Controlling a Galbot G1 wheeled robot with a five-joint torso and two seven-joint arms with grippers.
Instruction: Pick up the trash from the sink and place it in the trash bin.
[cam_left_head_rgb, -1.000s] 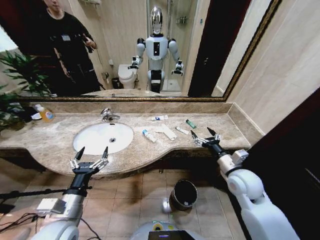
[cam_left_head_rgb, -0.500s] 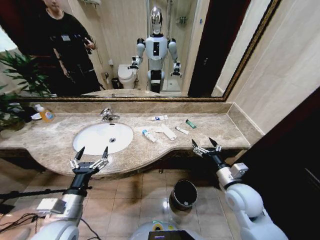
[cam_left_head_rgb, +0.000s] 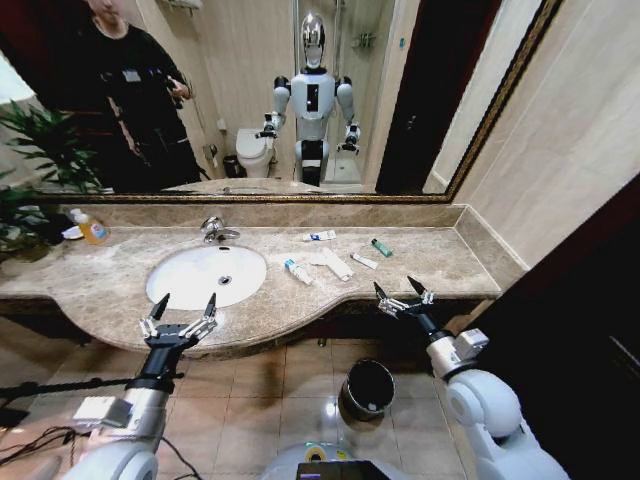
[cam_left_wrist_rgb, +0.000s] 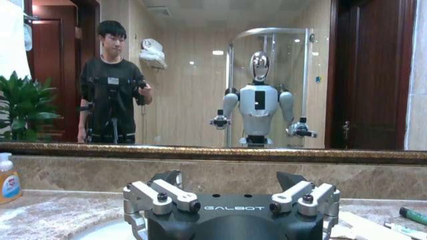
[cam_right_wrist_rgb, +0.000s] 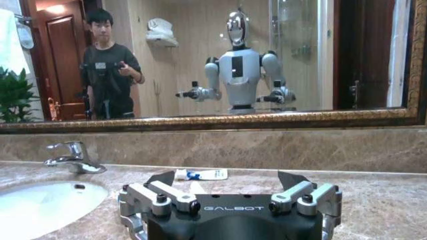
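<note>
Both arms are out front and nothing is held. The right gripper (cam_left_head_rgb: 402, 295) hangs above the front lip of the brown marble counter (cam_left_head_rgb: 110, 285), its black fingers spread wide, jaws released and empty, pointing toward the mirror. That looks like a ready stance: open, well above the counter, lined up for a reach. The left gripper (cam_left_head_rgb: 182, 313) matches it on the other side, parked just in front of the oval white basin of the sink (cam_left_head_rgb: 205, 275), jaws likewise parted with nothing between them.

Now the trash. None of it lies in the bowl; the bits are strewn on the counter beside the basin. A small white tube with a blue end (cam_left_head_rgb: 297, 271) and a flat white packet (cam_left_head_rgb: 336, 265) sit ahead of the right jaws and off toward the basin side. Another white-and-blue tube (cam_left_head_rgb: 320, 236) lies farther ahead near the mirror wall, and the small teal-green tube (cam_left_head_rgb: 381, 247) is almost straight ahead of the right jaws, nearest to their line. All are well apart from the fingertips.

The small round dark bin with the shiny rim (cam_left_head_rgb: 367, 389) stands on the tiled floor below and just inward of the right gripper, a short drop from the counter edge, handy for that arm.
</note>
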